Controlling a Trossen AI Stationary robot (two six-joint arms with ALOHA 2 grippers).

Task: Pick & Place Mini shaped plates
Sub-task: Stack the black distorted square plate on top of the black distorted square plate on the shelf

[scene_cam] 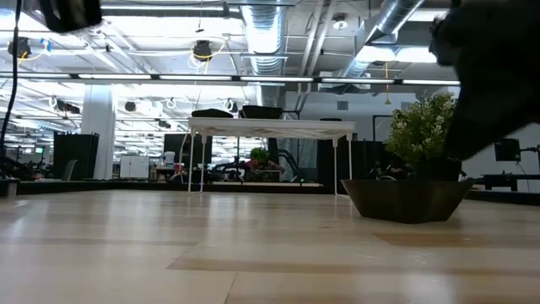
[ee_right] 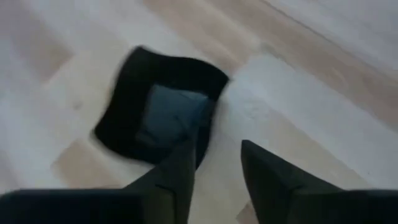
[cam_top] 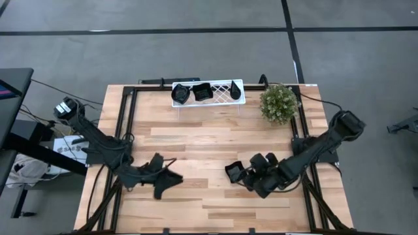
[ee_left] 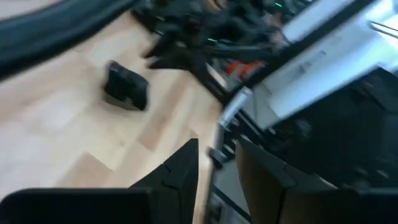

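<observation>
The right gripper (cam_top: pixel 243 177) is low over the table's (cam_top: pixel 196 137) near right area, beside a squarish black plate (cam_top: pixel 233 173) that lies flat on the wood. In the right wrist view its fingers (ee_right: pixel 180 171) stand a narrow gap apart; one fingertip overlaps the rim of the plate (ee_right: pixel 158 115), and nothing is seen between the fingers. The left gripper (cam_top: pixel 171 180) is at the near left of the table, with nothing held; its fingers (ee_left: pixel 180 174) are also a narrow gap apart. Three more plates sit in the white tray (cam_top: pixel 240 96) at the table's far edge: a roundish one, a squarish one (cam_top: pixel 180 94) (cam_top: pixel 202 92) and a teardrop one (cam_top: pixel 234 87). A plant (cam_top: pixel 279 103) stands just right of the tray.
</observation>
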